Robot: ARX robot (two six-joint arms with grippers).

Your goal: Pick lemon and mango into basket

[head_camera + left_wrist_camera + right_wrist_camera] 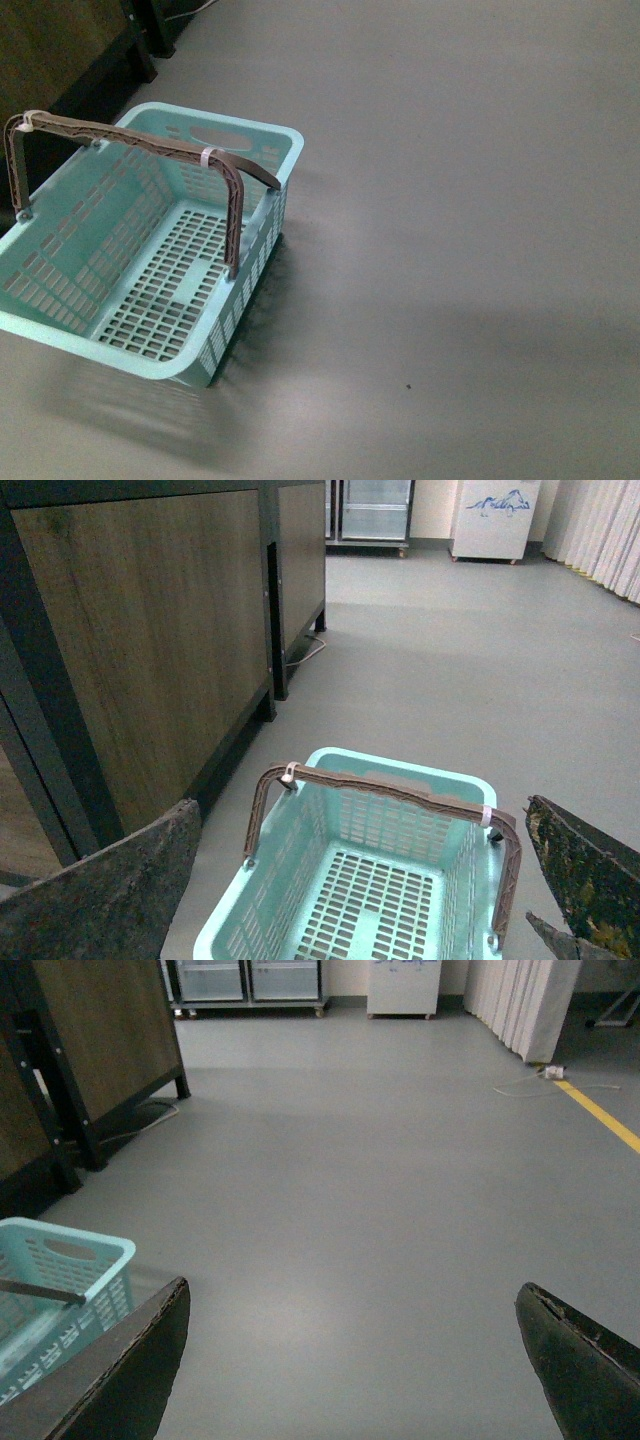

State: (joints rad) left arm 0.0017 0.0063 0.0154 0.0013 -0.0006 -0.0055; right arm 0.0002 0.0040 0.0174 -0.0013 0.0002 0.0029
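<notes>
Basket [70, 250] is sitting on the grey floor [450, 200] with its brown handle [150, 141] up and nothing on the slotted bottom, so I'd say the job has barely started. No lemon or mango in any view, so both fruits are left to find and drop in. The left gripper [360, 802] hangs above the basket and the right gripper [352, 1285] is off beside it over bare floor, both with jaws spread wide, holding nothing.

No readable text, labels, numbers. Blue print on white cabinet [403, 988] too blurred to read.
</notes>
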